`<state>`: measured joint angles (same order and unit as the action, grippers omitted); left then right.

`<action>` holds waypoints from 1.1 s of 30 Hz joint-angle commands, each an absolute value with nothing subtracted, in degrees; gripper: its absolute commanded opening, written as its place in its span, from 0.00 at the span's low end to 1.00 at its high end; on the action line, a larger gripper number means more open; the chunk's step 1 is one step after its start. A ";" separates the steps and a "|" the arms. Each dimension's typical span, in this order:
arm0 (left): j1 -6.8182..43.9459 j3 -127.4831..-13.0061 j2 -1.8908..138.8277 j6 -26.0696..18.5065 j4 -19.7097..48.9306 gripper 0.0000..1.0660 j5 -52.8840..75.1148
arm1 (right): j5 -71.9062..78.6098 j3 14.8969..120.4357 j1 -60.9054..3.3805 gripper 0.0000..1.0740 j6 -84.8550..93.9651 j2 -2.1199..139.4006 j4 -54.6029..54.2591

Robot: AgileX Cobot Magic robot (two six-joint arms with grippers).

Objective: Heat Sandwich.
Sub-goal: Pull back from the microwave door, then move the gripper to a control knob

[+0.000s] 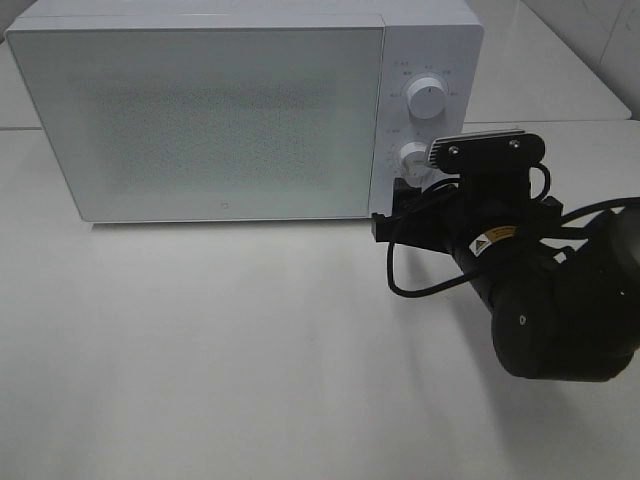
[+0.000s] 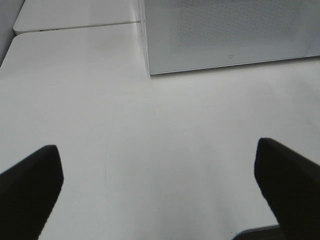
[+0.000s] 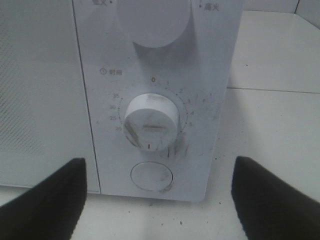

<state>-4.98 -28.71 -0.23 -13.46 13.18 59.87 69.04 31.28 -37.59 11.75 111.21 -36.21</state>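
Facing the shut microwave (image 1: 220,110).
Holds right tool (image 3: 157,192) open before lower dial (image 3: 151,125), mid-right of frame; holds left tool (image 2: 157,172) open above table (image 2: 150,115).

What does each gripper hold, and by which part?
Nothing. The left gripper is open over the table; the right gripper is open before the lower knob of the microwave.

White table (image 1: 200,350), second white table behind (image 2: 65,12), soft light

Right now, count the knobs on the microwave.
2. The upper knob sits top right on the microwave; the lower knob is directly below, facing the right gripper. The button beneath isn't counted.
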 commanded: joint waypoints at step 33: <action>-4.98 -28.59 -1.78 -13.06 13.52 0.95 59.53 | 66.98 42.97 -32.03 0.67 10.31 118.72 -30.48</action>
<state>-4.98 -28.71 -0.23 -13.46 13.18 59.87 66.98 42.17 -32.26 10.43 118.72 -31.40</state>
